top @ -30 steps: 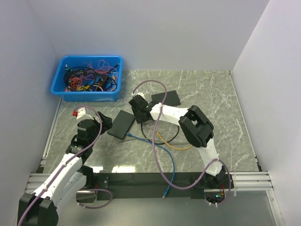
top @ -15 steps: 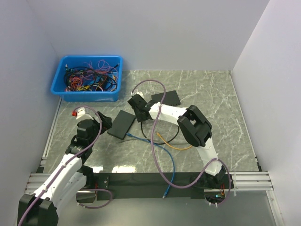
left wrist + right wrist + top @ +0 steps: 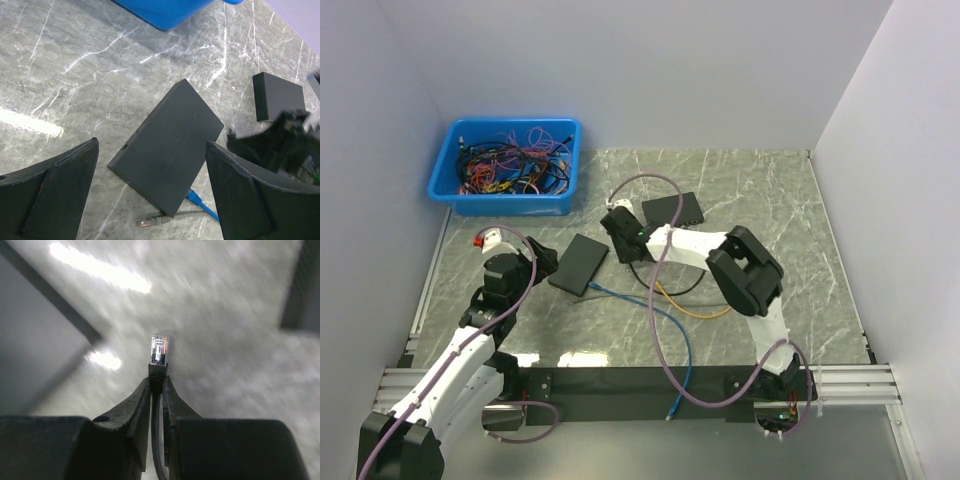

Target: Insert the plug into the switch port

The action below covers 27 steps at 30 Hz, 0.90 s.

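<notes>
My right gripper [image 3: 620,226] is shut on a black cable just behind its clear plug [image 3: 160,349] and holds it above the table, between two black switches. The nearer switch [image 3: 578,263] lies flat to its left, the farther switch [image 3: 672,209] to its right. In the left wrist view the nearer switch [image 3: 170,145] lies under my open, empty left gripper [image 3: 152,145]. The farther switch [image 3: 277,96] shows its port row on its front edge. The right wrist view is blurred.
A blue bin [image 3: 507,165] of tangled cables stands at the back left. A blue cable [image 3: 665,325], an orange cable [image 3: 692,310] and a black one lie in the middle. A loose grey plug [image 3: 150,220] and a blue plug [image 3: 195,199] lie at the nearer switch's near corner.
My right gripper has shifted slightly to the right with the plug in it, away from the nearer switch. The left arm has not moved.
</notes>
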Tool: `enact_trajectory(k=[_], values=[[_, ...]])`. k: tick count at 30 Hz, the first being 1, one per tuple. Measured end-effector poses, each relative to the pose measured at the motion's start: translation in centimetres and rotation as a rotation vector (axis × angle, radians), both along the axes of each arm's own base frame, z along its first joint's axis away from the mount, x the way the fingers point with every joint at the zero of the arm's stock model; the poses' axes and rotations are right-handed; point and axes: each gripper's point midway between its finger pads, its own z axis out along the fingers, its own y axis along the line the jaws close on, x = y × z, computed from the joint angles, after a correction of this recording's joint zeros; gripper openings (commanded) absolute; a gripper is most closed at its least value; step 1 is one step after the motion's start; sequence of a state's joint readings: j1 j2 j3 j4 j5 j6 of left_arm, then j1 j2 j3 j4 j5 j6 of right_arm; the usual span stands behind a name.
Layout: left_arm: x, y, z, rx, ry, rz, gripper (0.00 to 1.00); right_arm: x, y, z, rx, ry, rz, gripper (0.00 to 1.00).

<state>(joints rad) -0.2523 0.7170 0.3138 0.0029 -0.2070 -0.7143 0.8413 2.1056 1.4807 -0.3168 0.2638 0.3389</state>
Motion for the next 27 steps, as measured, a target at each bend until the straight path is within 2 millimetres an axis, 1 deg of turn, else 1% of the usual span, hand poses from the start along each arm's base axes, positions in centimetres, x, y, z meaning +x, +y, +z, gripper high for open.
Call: enact_trajectory(k=[3,6,9,11,12,15,18,20,23,24,27], values=[[0.0,0.0,0.0,0.0,0.0,0.0,0.93,-1.1,-2.1,0.6,-0.024,-0.019,-0.007,0.0],[0.0,0.0,0.0,0.0,0.0,0.001,0.93,-1.7,-3.4,2.9,-0.007,-0.065,-0.013,0.0],[0.0,0.0,-0.1,0.0,0.003,0.001,0.93,-1.9,-3.6,6.1,0.049,-0.12,-0.006,0.0],[-0.1,0.0,-0.1,-0.004,0.008,0.002,0.93,-2.2,-3.2,8.9,0.104,-0.173,0.016,0.0],[-0.1,-0.1,-0.1,-0.008,0.008,0.001,0.92,-2.4,-3.2,9.9,0.123,-0.19,0.023,0.0],[-0.1,-0.8,0.1,-0.045,0.003,-0.023,0.9,-4.1,-2.7,13.3,0.215,-0.244,0.088,0.0],[0.0,-2.0,1.0,-0.096,-0.013,-0.07,0.86,-6.5,-2.4,15.2,0.297,-0.275,0.172,0.0],[0.2,-3.0,2.5,-0.136,-0.038,-0.112,0.85,-8.3,-2.3,15.7,0.342,-0.286,0.233,0.0],[0.6,-4.8,6.2,-0.203,-0.112,-0.191,0.84,-10.7,-1.9,16.5,0.407,-0.311,0.322,0.0],[0.8,-5.4,7.8,-0.229,-0.147,-0.222,0.83,-11.2,-1.9,16.7,0.421,-0.32,0.34,0.0],[0.7,-6.9,11.3,-0.286,-0.23,-0.302,0.82,-12.6,-1.5,17.9,0.476,-0.35,0.4,0.0]])
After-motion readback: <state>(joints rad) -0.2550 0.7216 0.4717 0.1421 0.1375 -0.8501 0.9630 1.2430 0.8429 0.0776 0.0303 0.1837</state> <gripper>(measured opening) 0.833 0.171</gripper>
